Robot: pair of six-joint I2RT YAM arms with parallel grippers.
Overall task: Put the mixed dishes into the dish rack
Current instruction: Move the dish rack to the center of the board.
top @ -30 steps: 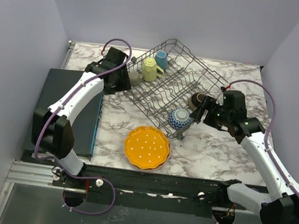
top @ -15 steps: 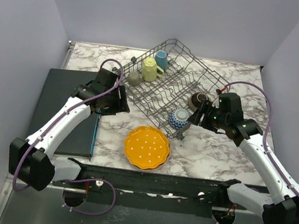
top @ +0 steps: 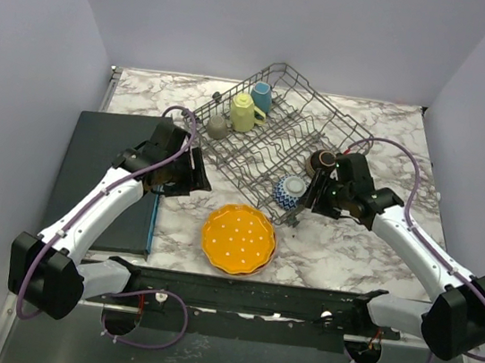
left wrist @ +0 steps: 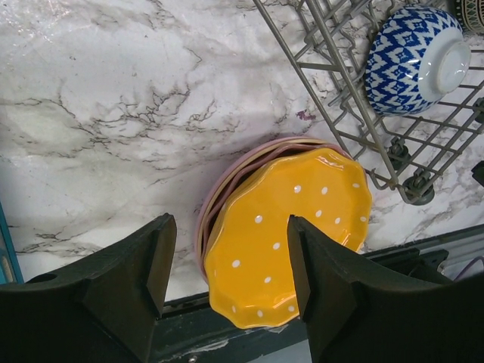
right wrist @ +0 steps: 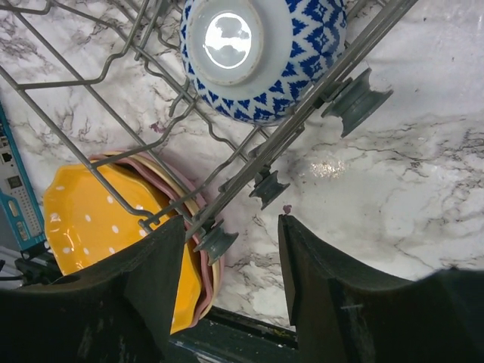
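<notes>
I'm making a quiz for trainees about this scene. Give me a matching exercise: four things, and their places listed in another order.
Things:
1 orange plate
2 patterned bowl
3 blue mug
4 mat

Places:
a far end of the rack
b far left of the scene
c near corner of the rack
d atop the plate stack

Pairs: 1-d, 2-c, 3-a, 4-b

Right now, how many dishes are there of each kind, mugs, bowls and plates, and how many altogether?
Mugs: 3 (yellow mug, blue mug, olive mug)
Bowls: 2 (dark brown bowl, blue-patterned bowl)
Plates: 3, stacked (orange dotted plate, pink plate, peach plate)
Total: 8
</notes>
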